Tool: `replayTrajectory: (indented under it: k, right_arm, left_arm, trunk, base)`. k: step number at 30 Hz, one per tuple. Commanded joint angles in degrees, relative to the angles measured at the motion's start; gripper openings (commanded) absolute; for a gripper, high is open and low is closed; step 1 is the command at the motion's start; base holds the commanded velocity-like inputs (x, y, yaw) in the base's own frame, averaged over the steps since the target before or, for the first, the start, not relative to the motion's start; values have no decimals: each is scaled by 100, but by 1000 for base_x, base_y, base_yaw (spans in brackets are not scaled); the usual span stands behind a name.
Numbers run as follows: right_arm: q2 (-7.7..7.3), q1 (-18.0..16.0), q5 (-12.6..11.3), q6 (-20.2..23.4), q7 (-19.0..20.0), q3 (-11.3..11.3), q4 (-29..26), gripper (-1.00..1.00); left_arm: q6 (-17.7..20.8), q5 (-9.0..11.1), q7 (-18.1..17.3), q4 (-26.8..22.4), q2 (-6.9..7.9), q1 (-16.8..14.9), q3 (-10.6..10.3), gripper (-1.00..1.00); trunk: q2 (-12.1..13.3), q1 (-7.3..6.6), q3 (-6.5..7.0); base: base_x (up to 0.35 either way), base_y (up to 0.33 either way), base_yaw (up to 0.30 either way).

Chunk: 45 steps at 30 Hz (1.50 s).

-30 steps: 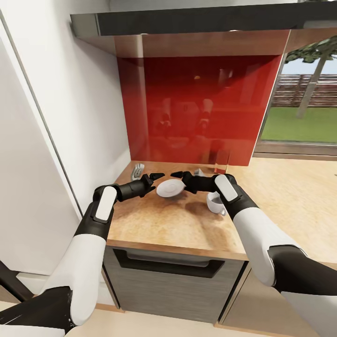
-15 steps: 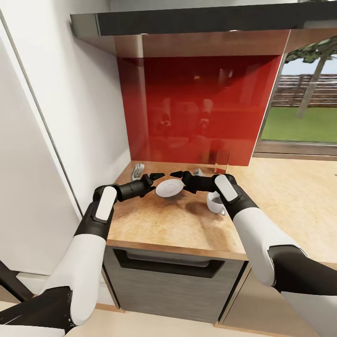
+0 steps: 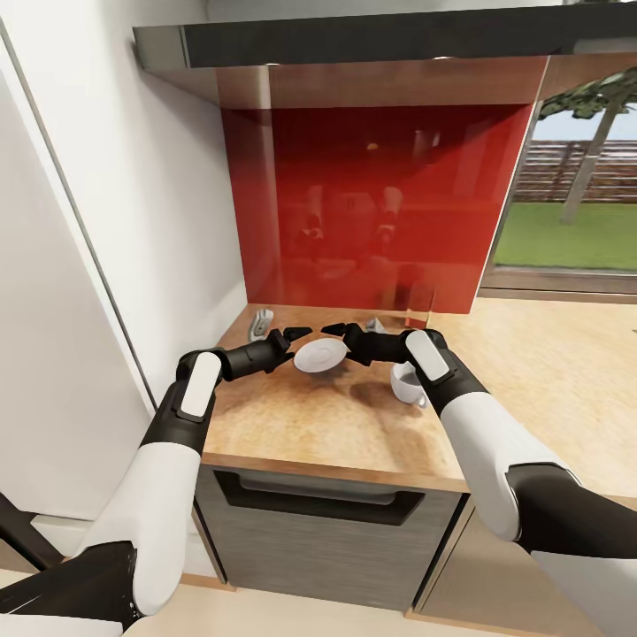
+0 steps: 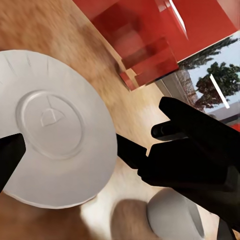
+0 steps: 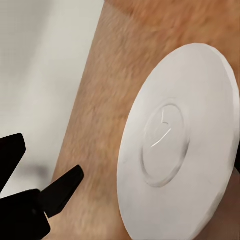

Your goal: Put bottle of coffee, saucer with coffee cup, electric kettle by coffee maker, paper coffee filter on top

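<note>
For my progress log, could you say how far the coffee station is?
Done: nothing visibly set. In hand: no clear grip on the saucer, tilted above the countertop; both grippers are open beside it. Left: the coffee cup sits off the saucer.

coffee cup point(image 3: 407, 383) partly hidden behind right forearm; in left wrist view cut off by edge, handle unseen. small grey object point(image 3: 259, 322) at countertop point(image 3: 310, 425) back corner too small to identify. saucer point(image 5: 182, 145) rim cut at frame edge in right wrist view. grip on saucer not discernible.
</note>
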Motion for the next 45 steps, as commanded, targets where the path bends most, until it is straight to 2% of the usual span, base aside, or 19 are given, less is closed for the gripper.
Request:
replayTrajectory:
  k: [1,6,13,36,41,45]
  right_arm:
    - [-3,-4,36,12,36,2,-1,100]
    - [-1,-4,36,12,37,2,-1,100]
    - [-3,-4,36,12,36,2,-1,100]
    - [1,-4,32,20,55,4,132,100]
    - [1,-4,28,20,329,9,268,100]
    - [1,-4,29,17,393,11,284,100]
  left_arm:
    - [37,-31,-41,2,-8,-6,27,100]
    - [56,-22,-47,27,-8,-6,6,100]
    - [73,-15,-40,42,-8,-6,-159,100]
    - [75,-15,-22,44,-8,-6,-181,100]
    - [75,-15,-23,42,-8,-6,-178,100]
    - [75,-17,-23,38,-8,-6,-181,100]
  trunk:
    - [-3,0,-6]
    - [-3,0,-6]
    - [-3,0,-6]
    - [-3,0,-6]
    - [-3,0,-6]
    - [-3,0,-6]
  base:
    - [0,0,0]
    - [0,0,0]
    - [0,0,0]
    - [0,0,0]
    - [0,0,0]
    - [0,0,0]
